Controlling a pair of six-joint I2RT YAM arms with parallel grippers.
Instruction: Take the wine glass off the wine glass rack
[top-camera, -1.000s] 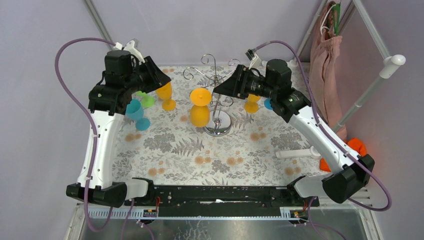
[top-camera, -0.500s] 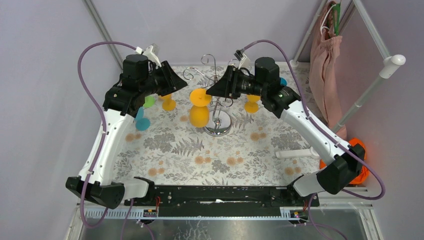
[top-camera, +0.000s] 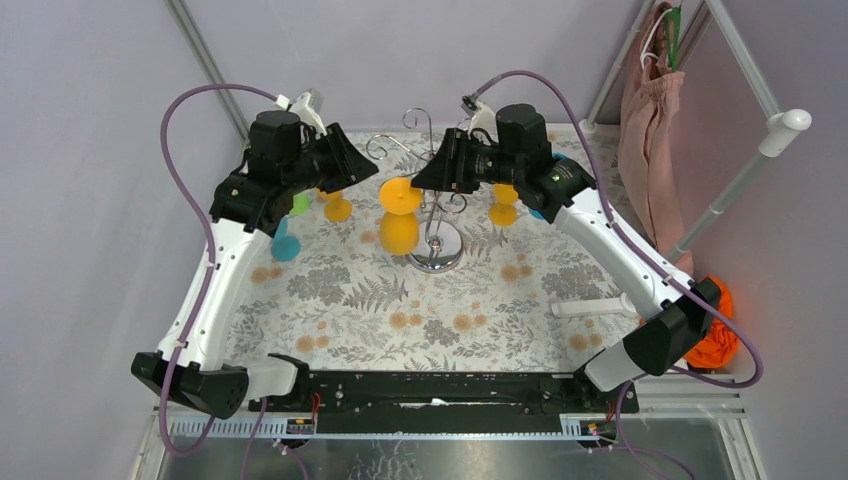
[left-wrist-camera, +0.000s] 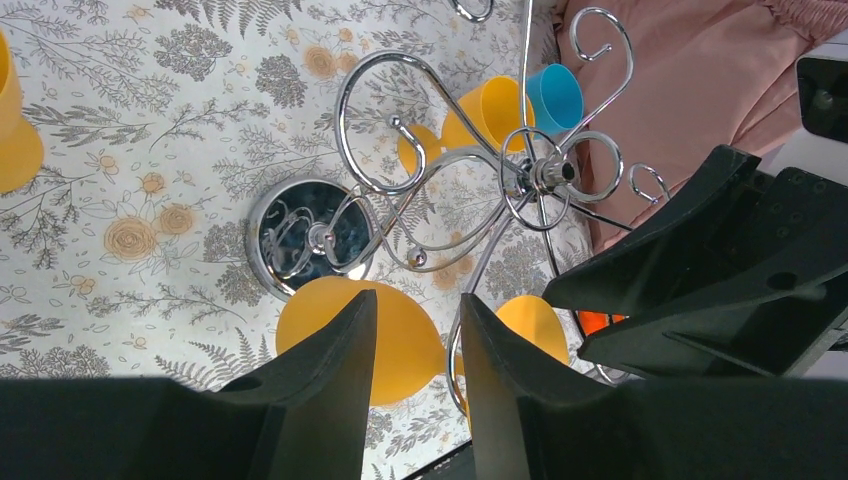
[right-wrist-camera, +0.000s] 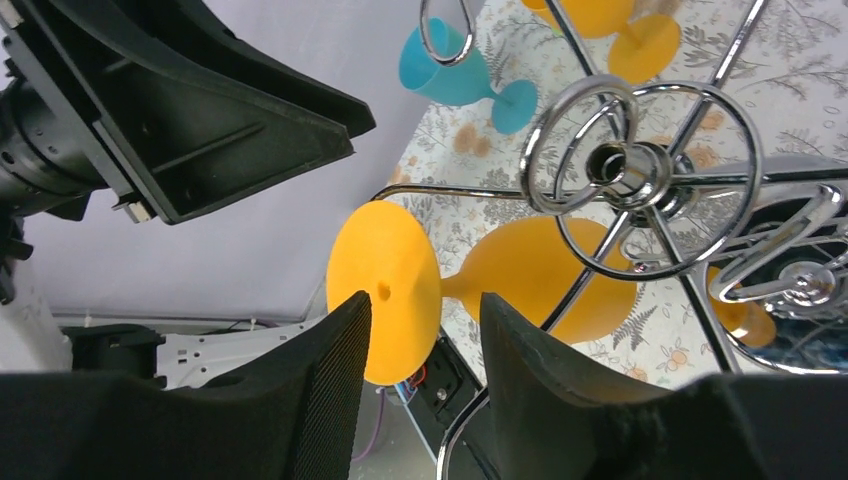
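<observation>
The silver wine glass rack (top-camera: 432, 160) stands mid-table on its round base (top-camera: 437, 248). An orange wine glass (top-camera: 399, 230) hangs upside down from one of its arms, foot (top-camera: 400, 192) uppermost. My left gripper (top-camera: 368, 172) is open just left of the rack top; in the left wrist view the gripper (left-wrist-camera: 415, 320) shows the glass bowl (left-wrist-camera: 400, 335) beyond its gap. My right gripper (top-camera: 420, 182) is open at the rack's right; in the right wrist view the gripper (right-wrist-camera: 425, 310) has the glass foot (right-wrist-camera: 385, 285) at its gap, untouched.
Loose glasses stand on the flowered cloth: an orange one (top-camera: 337, 207), a teal one (top-camera: 284, 243) and a green one (top-camera: 298, 203) at the left, an orange one (top-camera: 503, 207) at the right. A white bar (top-camera: 595, 307) lies front right. Pink cloth (top-camera: 648, 130) hangs at the far right.
Both arms have swung inward toward the rack top, the left one rightward and the right one leftward. The right jaws have narrowed a little.
</observation>
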